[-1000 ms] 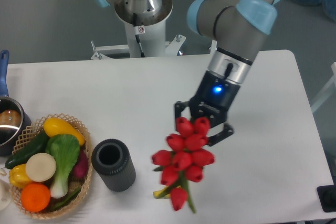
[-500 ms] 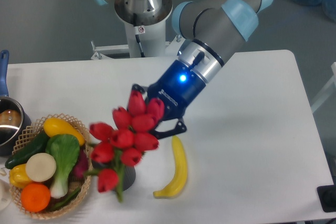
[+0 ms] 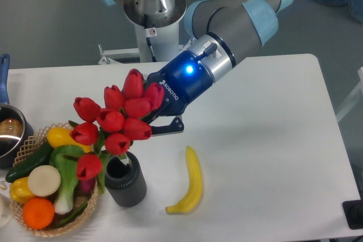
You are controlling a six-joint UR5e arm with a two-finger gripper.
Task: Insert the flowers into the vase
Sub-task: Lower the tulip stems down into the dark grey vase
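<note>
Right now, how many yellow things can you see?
3. A banana lies on the table right of the vase. A yellow vegetable sits at the top of the basket, and another at its left side. More may be hidden under the other vegetables.

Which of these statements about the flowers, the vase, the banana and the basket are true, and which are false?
1. The tool holds the flowers. True.
2. The vase lies on its side. False: it stands upright.
3. The banana is inside the basket. False: it lies on the table, on the other side of the vase.
4. The flower stems reach down into the vase mouth. False: they are still above it.
5. The basket is empty. False: it holds vegetables and fruit.
</note>
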